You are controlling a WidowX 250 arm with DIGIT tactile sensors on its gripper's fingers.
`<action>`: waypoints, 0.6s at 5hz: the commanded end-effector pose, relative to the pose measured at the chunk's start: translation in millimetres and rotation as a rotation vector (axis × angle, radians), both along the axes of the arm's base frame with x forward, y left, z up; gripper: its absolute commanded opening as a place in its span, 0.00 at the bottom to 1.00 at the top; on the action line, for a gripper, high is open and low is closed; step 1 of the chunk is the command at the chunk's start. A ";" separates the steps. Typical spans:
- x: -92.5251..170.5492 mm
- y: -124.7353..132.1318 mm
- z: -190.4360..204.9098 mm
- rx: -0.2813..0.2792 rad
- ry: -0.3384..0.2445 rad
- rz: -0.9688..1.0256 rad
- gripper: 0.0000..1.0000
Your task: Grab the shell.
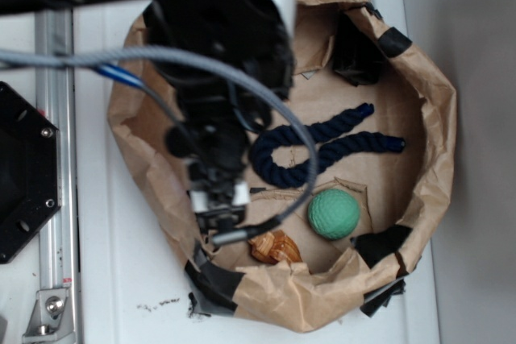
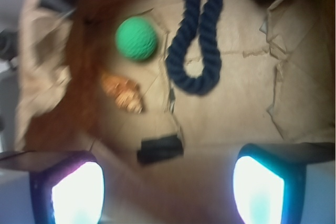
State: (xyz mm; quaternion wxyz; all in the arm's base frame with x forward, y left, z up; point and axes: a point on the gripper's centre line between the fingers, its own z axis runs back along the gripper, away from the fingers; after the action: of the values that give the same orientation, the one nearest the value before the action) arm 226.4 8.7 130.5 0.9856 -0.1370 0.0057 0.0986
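Three items lie near the shell [image 2: 123,92]: green ball [image 2: 136,38] just beside, navy rope [image 2: 197,40] beyond, black tape [image 2: 160,149] nearer the gripper [image 2: 168,184], fingers spread, empty.

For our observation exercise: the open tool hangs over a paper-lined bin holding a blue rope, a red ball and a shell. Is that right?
Not quite. The ball is green, not red, as the wrist view shows. The open tool, bin, blue rope and shell are as stated.
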 end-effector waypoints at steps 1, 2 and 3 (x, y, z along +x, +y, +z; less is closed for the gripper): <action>38.9 -26.1 -55.4 0.012 -0.069 -0.012 1.00; 41.5 -46.0 -64.4 -0.049 -0.080 -0.087 1.00; 35.2 -64.6 -64.9 -0.084 -0.073 -0.152 1.00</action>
State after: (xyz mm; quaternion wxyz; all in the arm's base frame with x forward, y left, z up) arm 260.4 -47.4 57.0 0.9831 -0.1786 -0.0012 0.0410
